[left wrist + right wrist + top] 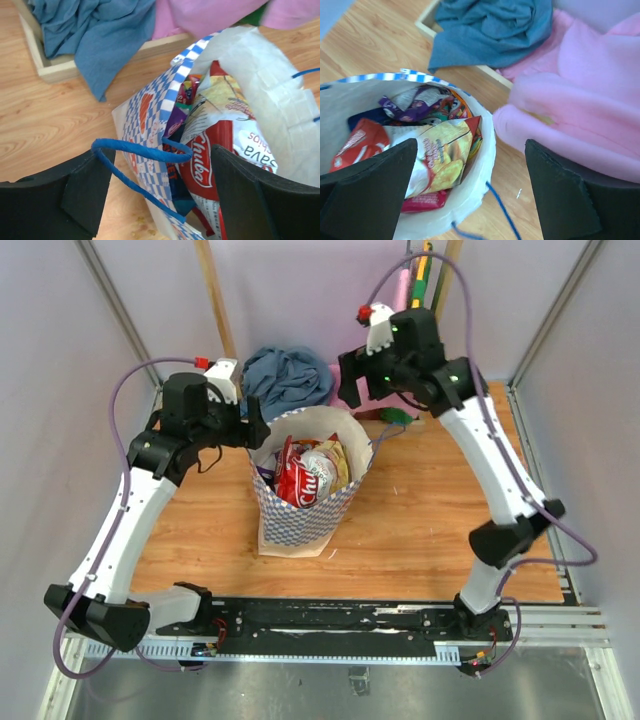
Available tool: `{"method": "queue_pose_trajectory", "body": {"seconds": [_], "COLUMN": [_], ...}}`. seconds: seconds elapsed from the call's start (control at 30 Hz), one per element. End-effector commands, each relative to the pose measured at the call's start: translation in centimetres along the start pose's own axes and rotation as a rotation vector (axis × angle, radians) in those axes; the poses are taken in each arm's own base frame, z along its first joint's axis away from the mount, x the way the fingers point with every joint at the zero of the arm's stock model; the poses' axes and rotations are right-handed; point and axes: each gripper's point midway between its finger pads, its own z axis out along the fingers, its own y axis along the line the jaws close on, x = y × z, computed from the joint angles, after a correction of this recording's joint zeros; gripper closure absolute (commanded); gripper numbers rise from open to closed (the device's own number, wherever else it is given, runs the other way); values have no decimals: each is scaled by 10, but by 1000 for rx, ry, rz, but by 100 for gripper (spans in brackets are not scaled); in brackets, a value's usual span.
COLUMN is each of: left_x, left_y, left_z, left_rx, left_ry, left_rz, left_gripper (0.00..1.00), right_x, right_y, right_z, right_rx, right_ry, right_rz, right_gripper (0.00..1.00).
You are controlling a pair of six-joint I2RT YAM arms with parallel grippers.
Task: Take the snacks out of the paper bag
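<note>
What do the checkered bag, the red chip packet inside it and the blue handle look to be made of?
Bag: matte paper, probably; its cream inner wall creases stiffly and the rim stands open unaided.
Chip packet: glossy plastic film, showing sheen and sharp crinkles.
Handle: thin blue cord, perhaps twisted paper or fibre; too blurred to tell.

This is a robotics lab test cell. Plain pale panel walls [60, 360] on slim metal posts [112, 300] box in a wood-grain worktop [430, 520]. Two white-and-black robot arms [125, 515] with looping purple cables [121, 388] are bolted to a black mounting rail [340, 618].
</note>
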Motion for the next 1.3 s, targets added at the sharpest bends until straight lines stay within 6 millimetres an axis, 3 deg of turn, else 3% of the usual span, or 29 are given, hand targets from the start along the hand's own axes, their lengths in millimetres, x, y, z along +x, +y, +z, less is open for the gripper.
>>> {"method": "queue_pose_trajectory", "body": {"seconds": [0.0,0.07,0.17,0.23,0.33,0.47,0.6,0.77,0.97,1.07,1.27], "left_x": [23,33,47,54,62,63,66,74,71,70,67], "left_y": [18,20,22,25,27,28,26,26,27,29,29], "left_z": [-3,0,6,10,14,11,8,7,4,3,1], "left_rx": [-92,-97,-99,-112,-116,-121,-115,-110,-119,-131,-131], "left_ry": [65,86,116,129,142,120,106,115,100,95,86], "left_rz": [27,28,29,30,32,27,18,13,15,16,20], "left_gripper": [20,22,23,23,28,38,57,80,98,100,99], "right_x": [-40,-30,-5,17,46,65,78,92,99,105,112], "right_y": [33,54,90,114,135,162,187,201,208,209,204], "right_z": [-73,-84,-81,-67,-40,-10,12,33,41,44,46], "right_rx": [-63,-88,-112,-124,-143,-230,-270,-266,-256,-237,-197], "right_ry": [-200,-190,-144,-97,-19,37,91,156,190,205,217], "right_rz": [-27,-40,-62,-77,-64,-28,-51,-60,-54,-65,-78], "right_gripper": [9,9,10,10,9,10,11,11,11,16,35]}}
